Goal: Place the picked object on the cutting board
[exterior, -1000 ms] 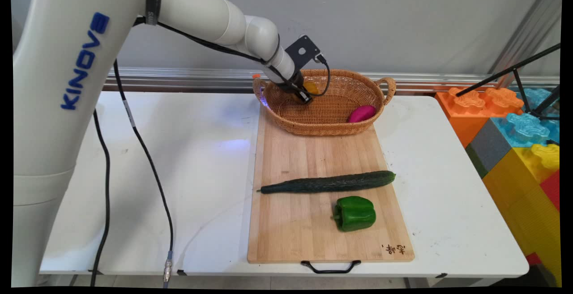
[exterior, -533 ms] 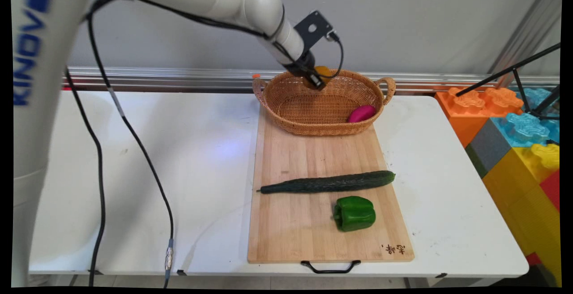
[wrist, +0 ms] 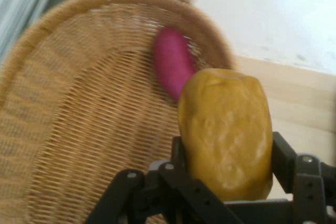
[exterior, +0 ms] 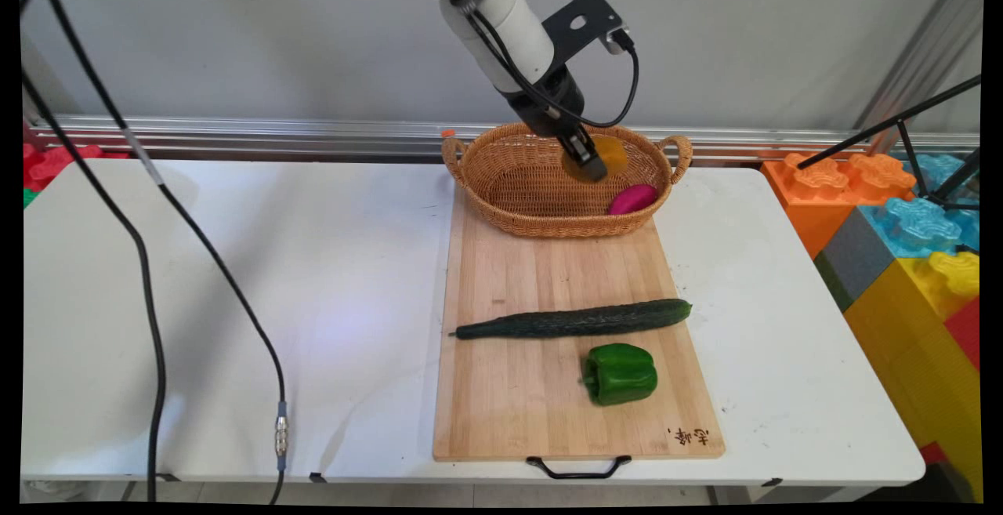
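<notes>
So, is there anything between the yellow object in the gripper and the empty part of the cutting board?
Only the basket's near rim. The gripper holds the yellow object above it, over the basket. The cucumber and pepper lie farther down the cutting board.

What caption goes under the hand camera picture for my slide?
Gripper holding a yellow-brown potato above a wicker basket with a magenta vegetable inside.

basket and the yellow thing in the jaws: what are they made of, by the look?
Basket: woven wicker or rattan, matte tan; the crossing strands show clearly in the hand view. Yellow thing: smooth, faintly glossy, dimpled skin, likely a plastic or foam imitation of produce, though real produce can't be ruled out.
</notes>
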`<state>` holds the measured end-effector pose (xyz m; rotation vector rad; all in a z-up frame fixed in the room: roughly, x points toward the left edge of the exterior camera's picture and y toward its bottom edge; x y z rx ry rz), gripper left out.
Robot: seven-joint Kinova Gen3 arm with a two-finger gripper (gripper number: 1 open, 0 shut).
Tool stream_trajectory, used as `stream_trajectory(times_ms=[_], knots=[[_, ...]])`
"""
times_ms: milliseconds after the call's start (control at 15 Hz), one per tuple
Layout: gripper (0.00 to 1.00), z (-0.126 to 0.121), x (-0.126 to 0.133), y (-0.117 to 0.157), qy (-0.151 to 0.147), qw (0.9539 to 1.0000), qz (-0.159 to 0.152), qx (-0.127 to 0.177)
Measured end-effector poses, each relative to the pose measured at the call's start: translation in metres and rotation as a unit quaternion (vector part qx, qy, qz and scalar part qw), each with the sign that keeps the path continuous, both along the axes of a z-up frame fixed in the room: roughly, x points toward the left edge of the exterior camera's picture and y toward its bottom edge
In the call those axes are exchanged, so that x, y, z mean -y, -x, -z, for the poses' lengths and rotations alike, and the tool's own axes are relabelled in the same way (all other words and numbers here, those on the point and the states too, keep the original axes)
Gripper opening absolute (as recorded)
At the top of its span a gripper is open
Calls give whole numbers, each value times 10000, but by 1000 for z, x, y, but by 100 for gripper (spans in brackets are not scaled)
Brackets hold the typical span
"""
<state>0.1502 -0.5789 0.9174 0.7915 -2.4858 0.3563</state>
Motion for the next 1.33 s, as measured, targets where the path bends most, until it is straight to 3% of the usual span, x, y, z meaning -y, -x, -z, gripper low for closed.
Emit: stream_trajectory(times_ms=[333, 600, 933, 1333], knots=[[0, -9, -33, -9, -469, 9978, 447, 154], [0, 10, -59, -35, -816, 9930, 717, 470], [0, 53, -75, -57, -893, 9889, 891, 780], [0, 91, -78, -60, -798, 9888, 884, 903]])
